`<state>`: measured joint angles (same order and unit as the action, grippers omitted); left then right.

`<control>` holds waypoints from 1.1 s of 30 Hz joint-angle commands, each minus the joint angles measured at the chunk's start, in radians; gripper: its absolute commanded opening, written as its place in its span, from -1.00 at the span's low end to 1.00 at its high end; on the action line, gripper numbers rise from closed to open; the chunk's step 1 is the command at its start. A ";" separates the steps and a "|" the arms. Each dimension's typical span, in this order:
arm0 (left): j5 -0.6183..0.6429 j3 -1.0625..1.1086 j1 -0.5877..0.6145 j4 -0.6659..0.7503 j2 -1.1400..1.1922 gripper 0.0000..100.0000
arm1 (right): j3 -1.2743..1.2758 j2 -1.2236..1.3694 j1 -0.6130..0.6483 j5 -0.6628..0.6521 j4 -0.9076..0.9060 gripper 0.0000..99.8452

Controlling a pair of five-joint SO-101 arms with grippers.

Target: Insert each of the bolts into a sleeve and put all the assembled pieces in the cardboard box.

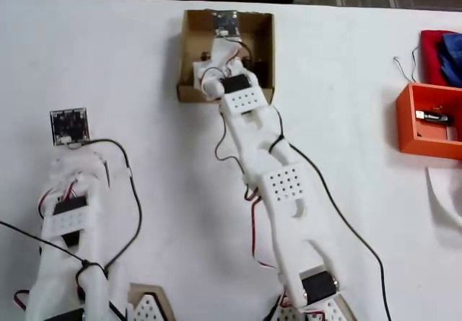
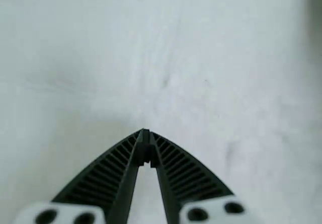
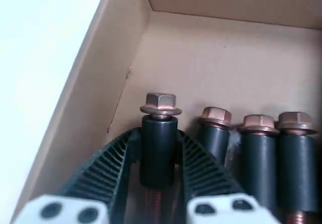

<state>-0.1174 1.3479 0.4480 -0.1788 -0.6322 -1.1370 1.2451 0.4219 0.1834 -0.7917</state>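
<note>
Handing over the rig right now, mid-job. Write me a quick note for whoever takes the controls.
Left gripper: shut, nothing in it, over bare table.
Right gripper: shut on a bolt-and-sleeve piece, inside the cardboard box.
Done: three assembled pieces sit in the box beside it.
To do: open the right gripper to let the fourth piece go, then back the arm out.
</note>
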 commanded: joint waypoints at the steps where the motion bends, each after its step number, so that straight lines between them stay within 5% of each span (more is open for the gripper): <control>1: 0.002 -0.004 -0.012 0.012 -0.015 -0.94 | -0.011 -0.004 0.012 0.009 -0.018 -0.96; 12: 0.002 -0.004 -0.012 0.012 -0.015 -0.94 | -0.012 -0.002 0.012 0.008 -0.016 -0.95; 19: 0.002 -0.004 -0.012 0.012 -0.015 -0.94 | -0.012 -0.002 0.012 0.008 -0.018 -0.63; 33: 0.005 -0.004 -0.008 0.012 -0.015 -0.94 | -0.227 -0.108 -0.047 0.008 -0.082 -0.63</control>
<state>-0.1174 1.3479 0.4480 -0.1788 -0.6322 -1.2259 1.2451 0.4219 0.1834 -0.8332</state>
